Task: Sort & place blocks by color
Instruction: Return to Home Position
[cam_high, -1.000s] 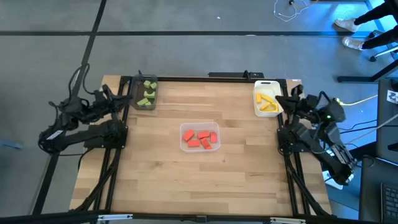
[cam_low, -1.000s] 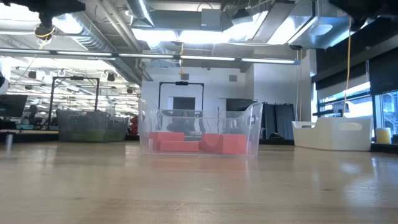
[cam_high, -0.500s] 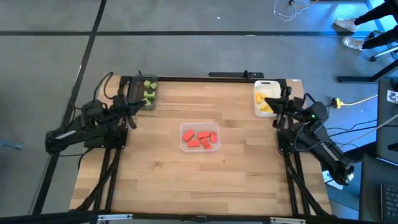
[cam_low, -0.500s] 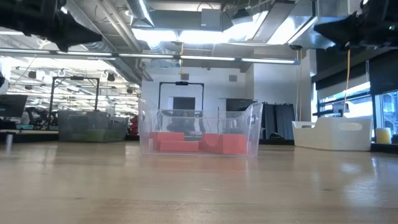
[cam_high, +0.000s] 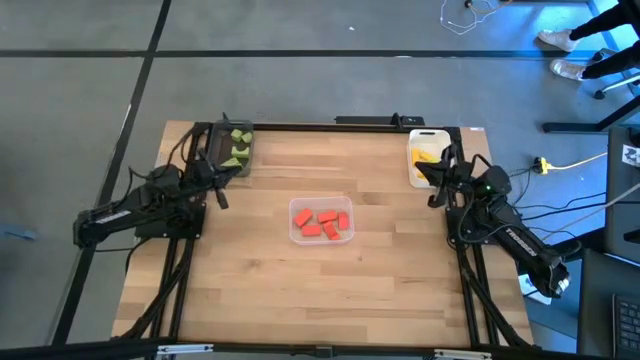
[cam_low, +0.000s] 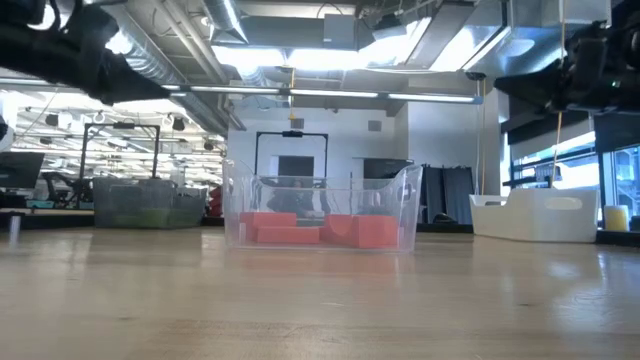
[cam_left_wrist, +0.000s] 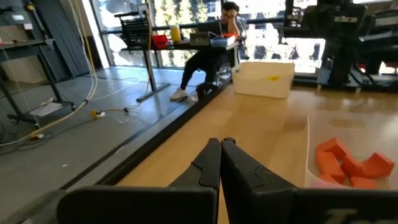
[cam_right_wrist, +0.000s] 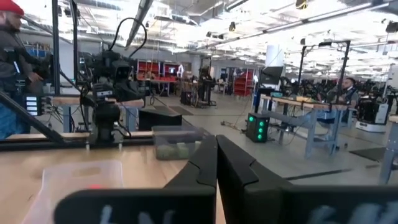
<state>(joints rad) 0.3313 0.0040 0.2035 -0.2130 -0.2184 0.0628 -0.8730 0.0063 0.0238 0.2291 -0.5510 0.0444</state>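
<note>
Swung in toward mid-table since a second ago, with left gripper (cam_high: 219, 183) at centre-left below the dark tray (cam_high: 216, 150) and right gripper (cam_high: 433, 184) at centre-right beside the white tray (cam_high: 413, 170); fingers (cam_left_wrist: 210, 163) pressed together on both, holding nothing. Sorted already, it seems: green blocks (cam_high: 238, 148) at upper left, yellow blocks (cam_high: 426, 156) at upper right, red blocks (cam_high: 322, 222) in the clear tray (cam_high: 296, 236) at centre. Probably homing now; next calls for folding back clear of the trays.

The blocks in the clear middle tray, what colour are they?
The blocks are red; the high view shows them best.
</note>
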